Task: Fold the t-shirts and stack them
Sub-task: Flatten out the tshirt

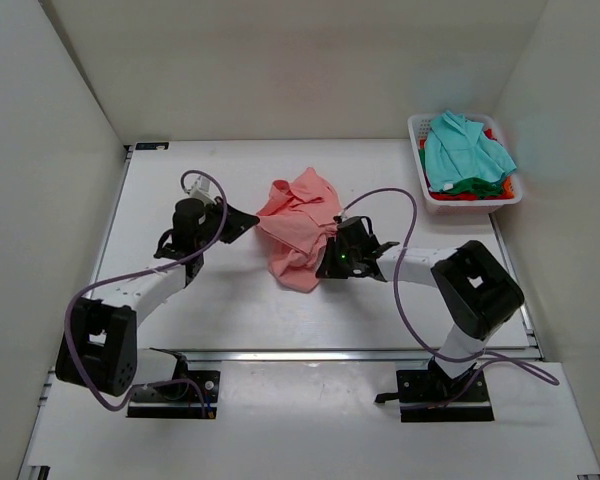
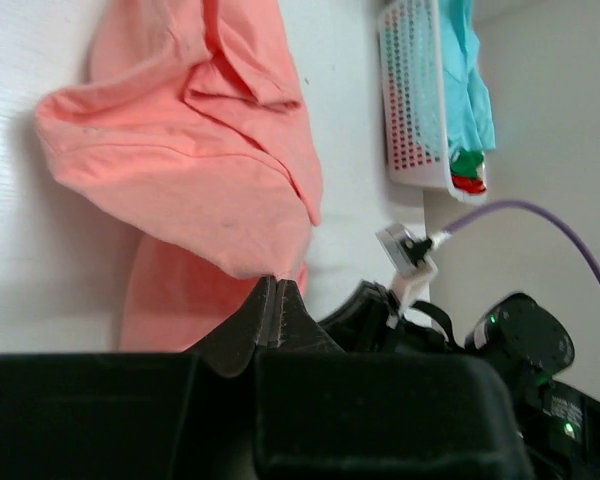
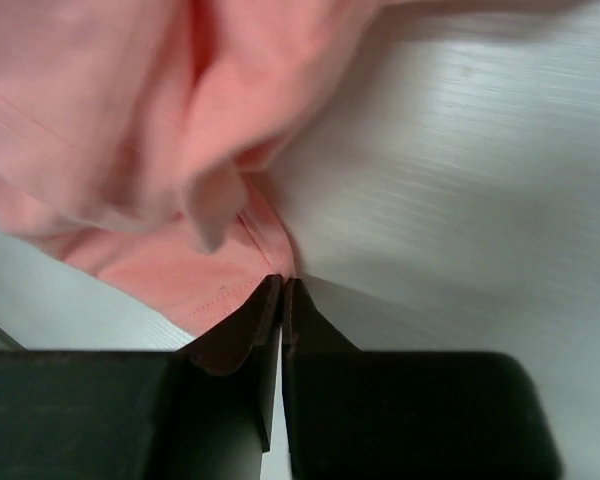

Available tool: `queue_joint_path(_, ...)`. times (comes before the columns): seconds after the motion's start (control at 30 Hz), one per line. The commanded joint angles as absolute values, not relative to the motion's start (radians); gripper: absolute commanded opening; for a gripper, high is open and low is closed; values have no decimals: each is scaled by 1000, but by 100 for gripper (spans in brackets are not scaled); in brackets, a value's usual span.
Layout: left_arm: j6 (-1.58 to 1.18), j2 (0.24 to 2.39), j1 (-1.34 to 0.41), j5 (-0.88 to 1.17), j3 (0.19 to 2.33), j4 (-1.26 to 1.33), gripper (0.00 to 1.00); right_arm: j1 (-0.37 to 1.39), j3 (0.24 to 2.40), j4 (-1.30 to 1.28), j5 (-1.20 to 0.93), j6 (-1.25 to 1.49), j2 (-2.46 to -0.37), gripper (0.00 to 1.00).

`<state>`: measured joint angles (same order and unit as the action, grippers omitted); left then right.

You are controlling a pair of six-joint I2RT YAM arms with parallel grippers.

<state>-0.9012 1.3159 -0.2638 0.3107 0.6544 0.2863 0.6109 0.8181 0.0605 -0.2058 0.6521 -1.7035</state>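
Note:
The salmon-pink t-shirt (image 1: 298, 225) lies crumpled in the middle of the white table. My left gripper (image 1: 244, 221) is at its left edge. In the left wrist view the gripper (image 2: 277, 281) is shut and a corner of the shirt (image 2: 200, 170) runs into its tips. My right gripper (image 1: 332, 243) is at the shirt's right edge. In the right wrist view the gripper (image 3: 282, 281) is shut on the shirt's hem (image 3: 200, 280), close above the table. A teal t-shirt (image 1: 465, 150) lies on green (image 1: 477, 185) and red (image 1: 450, 197) ones in the basket.
The white plastic basket (image 1: 417, 160) stands at the back right corner, also in the left wrist view (image 2: 410, 110). White walls enclose the table on the left, back and right. The right arm (image 2: 520, 340) with its purple cable shows in the left wrist view.

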Motion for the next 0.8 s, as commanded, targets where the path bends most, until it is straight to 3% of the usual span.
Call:
queue_joint_path(0.0, -847, 1266, -192, 302, 742, 201, 0, 577, 854, 3, -169, 603, -1573, 1)
queue_joint_path(0.37, -677, 1183, -11, 235, 1173, -92, 0, 324, 1252, -382, -2, 273, -1243, 0)
queue_joint_path(0.57, -634, 1118, 0, 199, 1350, -202, 0, 319, 1365, -408, 144, 210, -1118, 0)
queue_joint_path(0.77, -577, 1126, 32, 152, 1594, -368, 0, 305, 1468, -436, 160, 181, -1046, 0)
